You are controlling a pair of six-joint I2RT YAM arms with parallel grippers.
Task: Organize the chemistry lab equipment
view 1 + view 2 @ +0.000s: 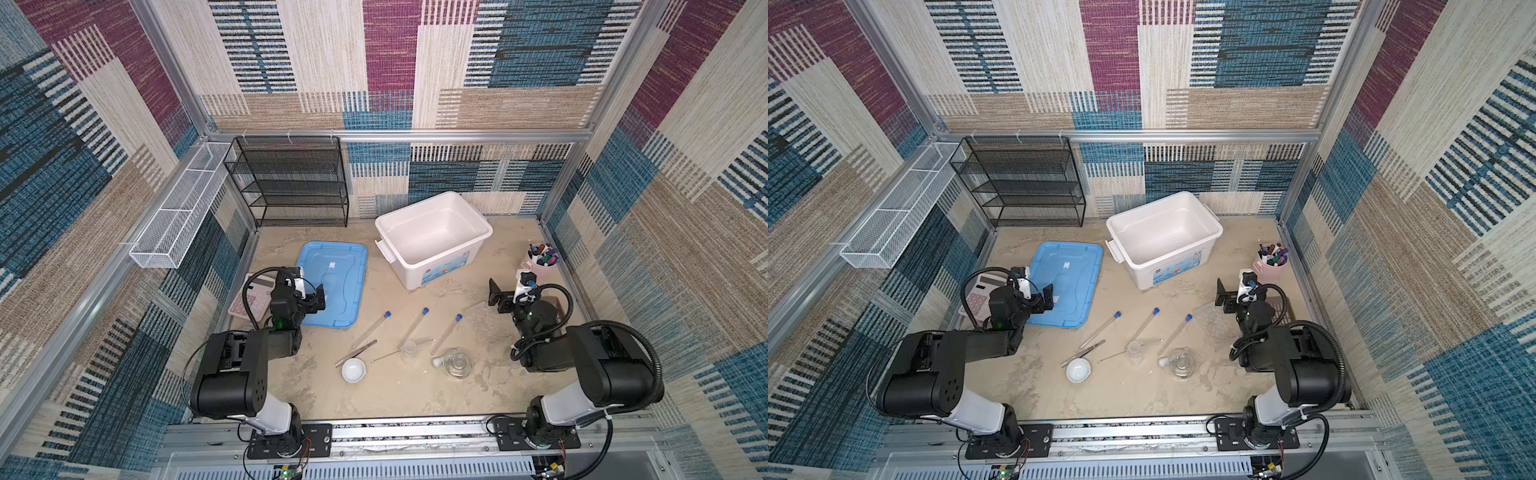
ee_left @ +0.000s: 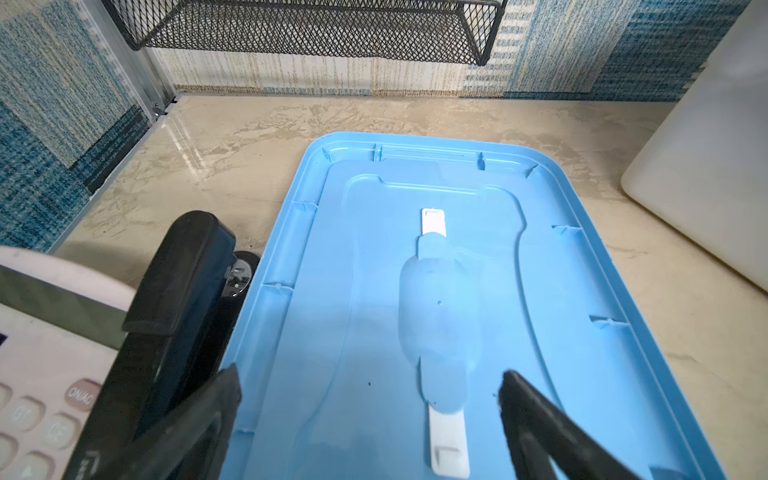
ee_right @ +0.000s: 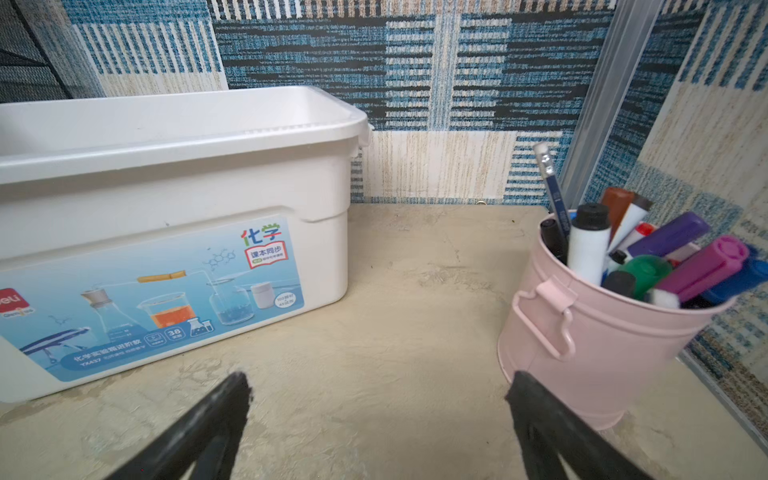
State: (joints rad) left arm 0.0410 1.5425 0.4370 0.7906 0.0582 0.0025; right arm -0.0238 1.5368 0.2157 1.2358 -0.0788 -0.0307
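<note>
Three blue-capped test tubes [image 1: 372, 328] [image 1: 412, 327] [image 1: 446, 332] lie side by side mid-table in both top views. In front of them are metal tweezers [image 1: 356, 352], a white spouted dish [image 1: 354, 370], a thin wire brush [image 1: 395, 353], a small glass beaker [image 1: 409, 349] and a flask [image 1: 457, 363]. My left gripper [image 1: 311, 291] [image 2: 370, 390] hovers open over a blue lid [image 2: 374, 291], holding nothing. My right gripper [image 1: 500, 297] [image 3: 378, 390] stands open and empty above bare table, between the white bin [image 3: 208, 174] and a pink cup [image 3: 602, 345].
The open white bin [image 1: 440, 266] stands at the back centre, the blue lid [image 1: 336, 266] to its left. A pink calculator [image 1: 249, 299] and a black stapler [image 2: 183, 270] lie by the left arm. The pink cup of markers [image 1: 540, 259] sits back right. A black mesh shelf [image 1: 291, 178] stands back left.
</note>
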